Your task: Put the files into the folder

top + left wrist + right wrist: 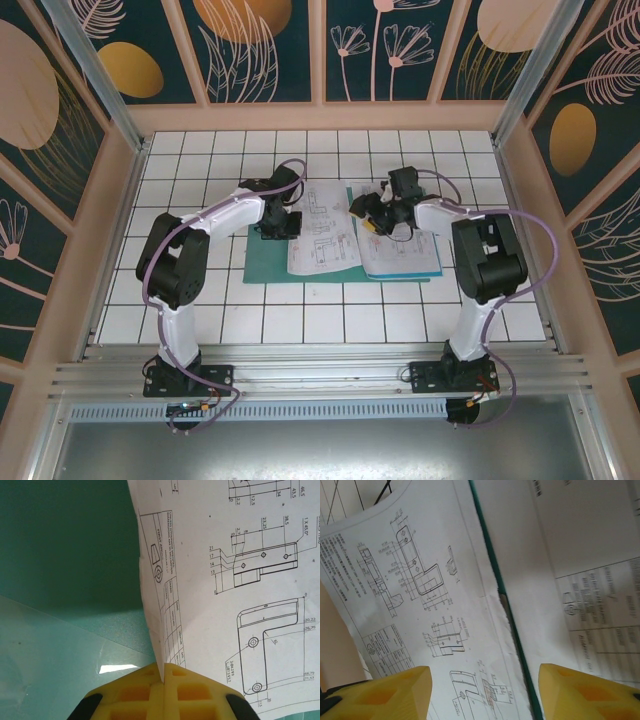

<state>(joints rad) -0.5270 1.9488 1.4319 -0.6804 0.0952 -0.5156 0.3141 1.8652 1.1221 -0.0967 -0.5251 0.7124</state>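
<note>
I see left gripper (163,679) at bottom edge, yellow fingers pressed together, edge of file sheet (235,605) pinched in seam between them. Sheet white, printed with black bracket drawings, dimensions, title block. Its left edge runs from top down to pinch. Left of it I see teal-green folder (65,540): shadowed dark above, paler glossy patch (55,655) below, bright glare spot on it.

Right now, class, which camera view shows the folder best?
Top external: the open folder lies spread flat beneath the files. Left wrist shows a patch of teal cover; right wrist, a thin teal edge.
</note>
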